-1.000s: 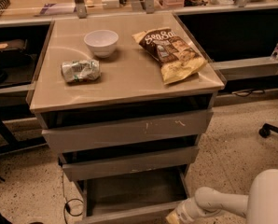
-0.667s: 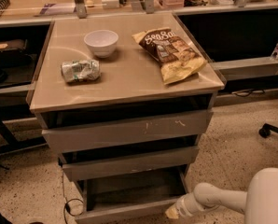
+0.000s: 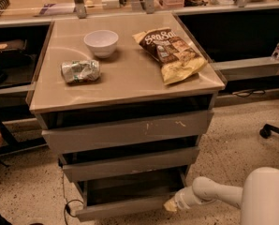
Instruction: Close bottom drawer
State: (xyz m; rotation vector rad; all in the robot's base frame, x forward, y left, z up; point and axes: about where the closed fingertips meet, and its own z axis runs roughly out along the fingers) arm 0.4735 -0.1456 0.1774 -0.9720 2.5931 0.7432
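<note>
Bottom drawer [image 3: 125, 208]: at 6 o'clock on the cabinet [image 3: 130, 76]; pulled out, tray showing; not closed
Gripper [image 3: 171, 204]: at 3 o'clock of the drawer front, at its right corner; grip state, cannot tell
Left: seemingly the whole push toward 12 o'clock

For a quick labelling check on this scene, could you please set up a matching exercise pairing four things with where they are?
Things:
1. white bowl
2. crushed can
3. chip bag
4. gripper

Places:
A. by the picture-right end of the open bottom drawer front
B. picture-right part of the cabinet top
C. picture-left part of the top, nearer its front edge
D. on the top, behind the can

Pairs: 1-D; 2-C; 3-B; 4-A
</note>
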